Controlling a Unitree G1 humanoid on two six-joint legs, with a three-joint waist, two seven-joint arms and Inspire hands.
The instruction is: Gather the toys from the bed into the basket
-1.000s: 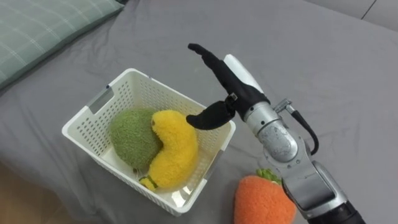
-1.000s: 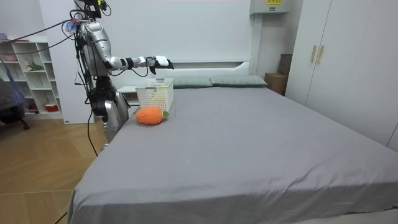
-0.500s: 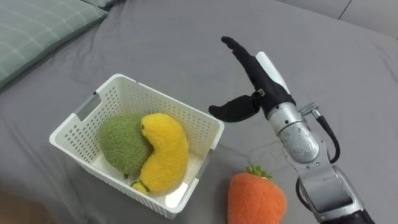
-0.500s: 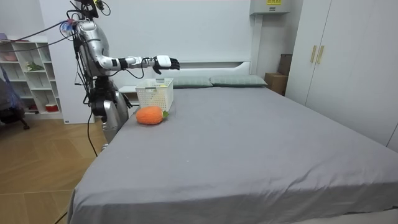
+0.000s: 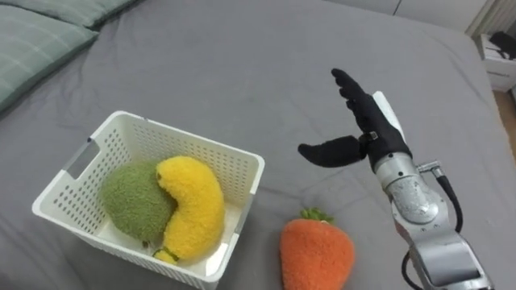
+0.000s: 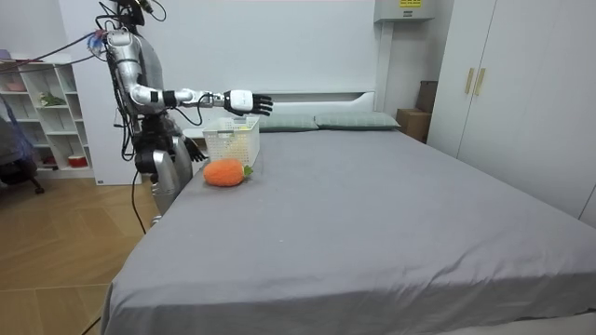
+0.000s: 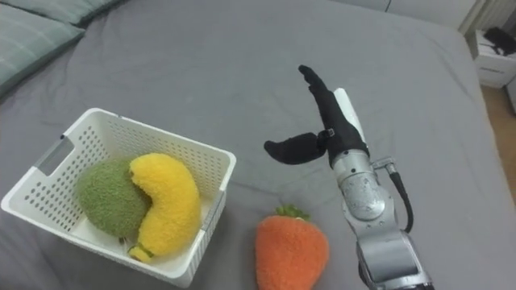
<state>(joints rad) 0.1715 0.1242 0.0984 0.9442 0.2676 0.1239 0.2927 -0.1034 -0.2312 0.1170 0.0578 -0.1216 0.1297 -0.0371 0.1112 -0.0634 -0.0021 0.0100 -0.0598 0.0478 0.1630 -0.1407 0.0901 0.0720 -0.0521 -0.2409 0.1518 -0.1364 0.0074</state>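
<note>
Nearest the robot, an orange toy (image 5: pixel 317 254) with a green tuft is seen lying on the grey bed (image 5: pixel 242 56), just right of the basket's near corner and apart from it. To its left a white latticed basket (image 5: pixel 239 174) is set on the bed. Two toys are held in it: a yellow toy (image 5: pixel 193 205), curved, lying toward the right side, and a round green toy (image 5: pixel 127 199) pressed against it on the left. A slot handle is cut in the basket's left wall.

Beyond the orange toy and right of the basket, the right hand (image 5: pixel 364 129) is held above the bed. Its fingers are stretched straight, the thumb is spread toward the basket, and nothing is held in it. Farther off, at the upper left, a pale checked pillow (image 5: pixel 32 44) is laid.

In the room view the robot is seen upright at the bed's side, near the head end, with the right arm reached out level over the bed. The left hand (image 6: pixel 196 152) is kept low by the waist; it is open. A wardrobe (image 6: pixel 503 84) is placed at the room view's right.
</note>
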